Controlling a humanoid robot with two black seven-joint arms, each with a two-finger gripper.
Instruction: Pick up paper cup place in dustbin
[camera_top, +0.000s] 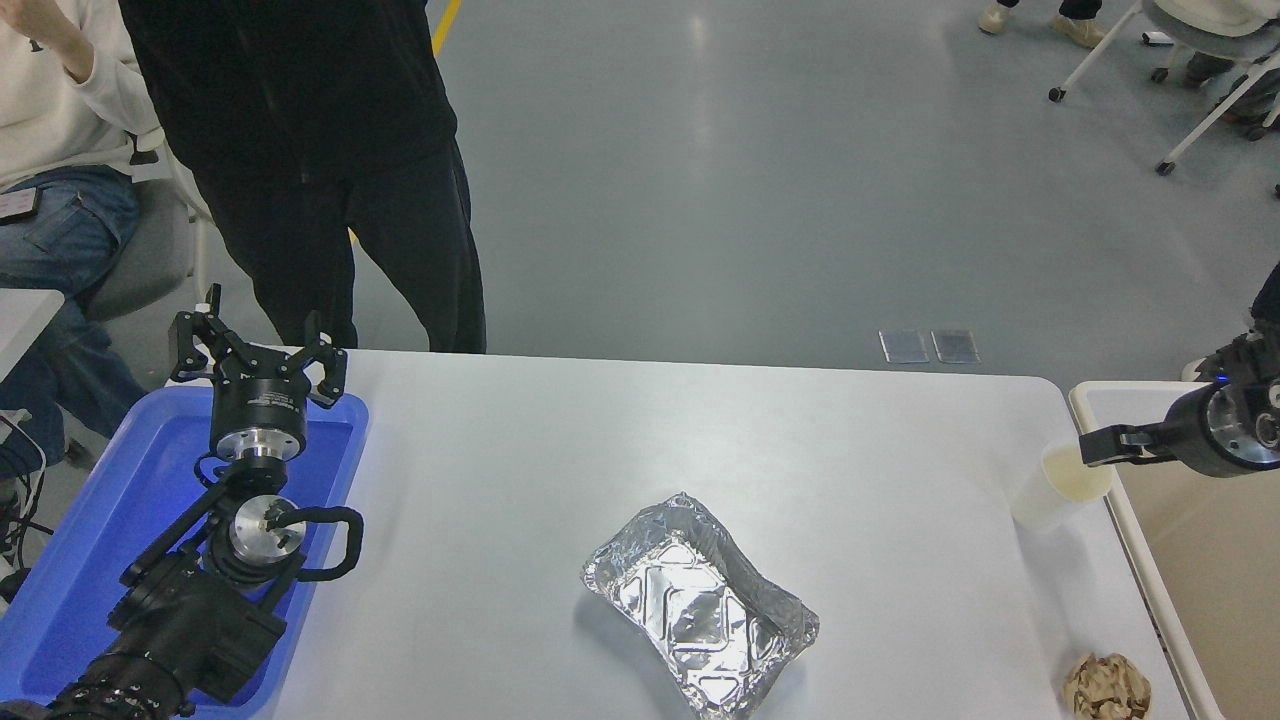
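Observation:
The white paper cup (1056, 492) stands upright near the table's right edge, its cream inside showing. Beside it on the right is the beige dustbin (1128, 556), cut off by the picture's edge. My right gripper (1145, 410) reaches in from the right edge over the bin's far corner and is open. One of its fingers (1115, 444) points left and lies over the cup's right rim; nothing is gripped. Parked over the blue tray at the lower left, my left gripper (256, 342) is open and holds nothing.
A crinkled silver foil tray (700, 605) lies at the table's front centre. A crumpled brown paper ball (1106, 688) sits at the front right by the bin. The blue tray (90, 560) fills the left edge. A person in black (330, 170) stands at the far left corner.

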